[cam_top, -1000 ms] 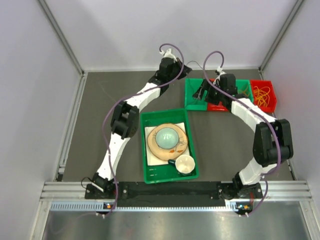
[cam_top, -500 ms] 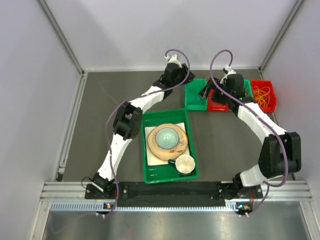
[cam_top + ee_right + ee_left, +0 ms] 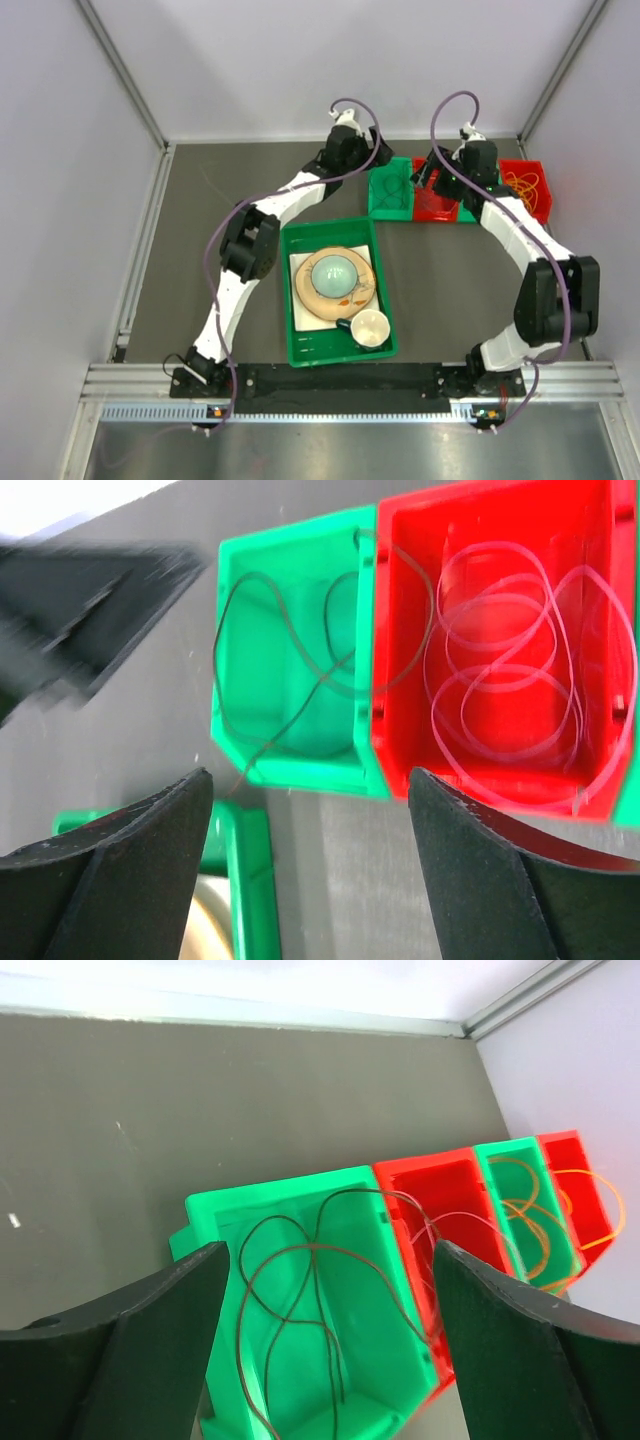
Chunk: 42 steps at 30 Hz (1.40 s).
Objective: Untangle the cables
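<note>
Two claws open, empty: left claw (image 3: 330,1260), right claw (image 3: 310,780). The thin dark cable (image 3: 316,1290) sits in the green plastic bin (image 3: 290,1195), one strand spilling into the adjacent red plastic bin (image 3: 440,1180). We judge we're between grasps; next we pinch that strand and lift it clear.

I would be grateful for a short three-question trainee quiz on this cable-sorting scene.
1. True or false: the thin dark cable lies wholly inside the leftmost small green plastic bin.
2. The thin cables in the rightmost small red plastic bin are: A orange, B blue, C white.
3. Fill in: the left gripper and right gripper both stand ____.
Key: 1 false, it crosses into the neighbouring red bin; 2 A; 3 open.
</note>
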Motion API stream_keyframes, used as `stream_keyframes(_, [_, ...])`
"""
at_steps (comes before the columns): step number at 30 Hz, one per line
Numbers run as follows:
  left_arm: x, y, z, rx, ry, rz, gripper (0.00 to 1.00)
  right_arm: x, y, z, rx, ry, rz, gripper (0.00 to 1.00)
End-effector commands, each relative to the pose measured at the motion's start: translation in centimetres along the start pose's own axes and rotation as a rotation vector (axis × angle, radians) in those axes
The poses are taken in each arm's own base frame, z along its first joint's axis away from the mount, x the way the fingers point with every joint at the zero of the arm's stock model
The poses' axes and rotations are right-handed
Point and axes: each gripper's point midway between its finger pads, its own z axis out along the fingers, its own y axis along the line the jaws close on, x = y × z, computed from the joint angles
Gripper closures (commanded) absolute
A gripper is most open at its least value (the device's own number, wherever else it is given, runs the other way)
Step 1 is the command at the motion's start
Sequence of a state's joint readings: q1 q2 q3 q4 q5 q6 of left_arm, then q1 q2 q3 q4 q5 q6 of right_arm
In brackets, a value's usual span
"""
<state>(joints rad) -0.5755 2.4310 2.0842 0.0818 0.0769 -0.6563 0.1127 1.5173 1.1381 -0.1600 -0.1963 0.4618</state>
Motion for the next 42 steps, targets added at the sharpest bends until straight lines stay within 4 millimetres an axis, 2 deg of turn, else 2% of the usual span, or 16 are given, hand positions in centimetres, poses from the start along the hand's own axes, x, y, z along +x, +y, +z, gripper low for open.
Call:
stream_keyframes(1, [-9.3, -6.5, -5.2, 0.104, -0.178, 0.042, 0.12, -2.1, -0.9, 2.9, 0.030, -0.012, -0.005, 0.24])
stream_keyframes(5, [-11.9, -7.1, -7.5, 0.115, -0.218, 0.030, 0.12, -2.9, -1.9, 5.7, 0.033, 0.008, 0.039, 0.35])
stream_keyframes(6, [-11.7, -6.5, -7.7, 0.103, -0.210, 0.025, 0.12, -3.0, -2.4, 6.2, 0.041, 0.010, 0.052, 0.36])
stream_keyframes(8, [-13.6, -6.3, -9.5, 0.108, -0.238, 0.002, 0.12, -2.8, -3.4, 7.7, 0.045, 0.037, 0.077, 0.37])
stream_keyframes(9, [-13.0, -5.5, -9.8, 0.108, -0.221, -0.010, 0.12, -2.8, -3.9, 8.2, 0.045, 0.042, 0.095, 0.37])
stream_keyframes(10, [-14.5, -5.3, -11.1, 0.115, -0.247, -0.031, 0.12, -2.9, -4.1, 8.5, 0.044, 0.044, 0.103, 0.38])
stream_keyframes(16, [-14.7, -3.1, -13.6, 0.096, -0.248, -0.051, 0.12, -3.1, -5.2, 10.6, 0.060, 0.060, 0.119, 0.43])
stream_keyframes(21, [-14.2, -2.9, -14.2, 0.091, -0.236, -0.047, 0.13, -3.2, -4.9, 11.4, 0.028, 0.052, 0.150, 0.71])
stream_keyframes(22, [-14.2, -2.8, -14.3, 0.090, -0.235, -0.045, 0.13, -3.2, -4.7, 11.4, 0.022, 0.053, 0.151, 0.89])
stream_keyframes(24, [-14.3, -2.6, -14.6, 0.089, -0.236, -0.044, 0.13, -3.7, -4.3, 11.0, 0.005, 0.036, 0.147, 0.98])
stream_keyframes(28, [-14.6, -2.2, -15.0, 0.080, -0.245, -0.041, 0.13, -4.5, -2.8, 10.1, -0.038, 0.019, 0.126, 1.00])
stream_keyframes(33, [-15.1, -0.7, -15.5, 0.049, -0.259, -0.052, 0.13, -4.3, 0.5, 9.6, -0.064, 0.025, 0.056, 1.00])
stream_keyframes(35, [-15.0, -0.2, -15.7, 0.046, -0.257, -0.067, 0.13, -3.7, 0.9, 10.4, -0.033, 0.039, 0.018, 1.00])
stream_keyframes(36, [-15.1, -0.1, -15.8, 0.047, -0.258, -0.069, 0.13, -4.4, 1.5, 10.7, -0.033, 0.031, 0.007, 1.00])
stream_keyframes(41, [-15.1, 0.6, -16.6, 0.033, -0.256, -0.066, 0.13, -2.2, 2.1, 13.1, 0.004, 0.103, -0.015, 1.00])
stream_keyframes(42, [-15.2, 0.7, -16.7, 0.030, -0.258, -0.065, 0.13, -2.7, 3.2, 13.3, -0.006, 0.095, -0.036, 1.00])
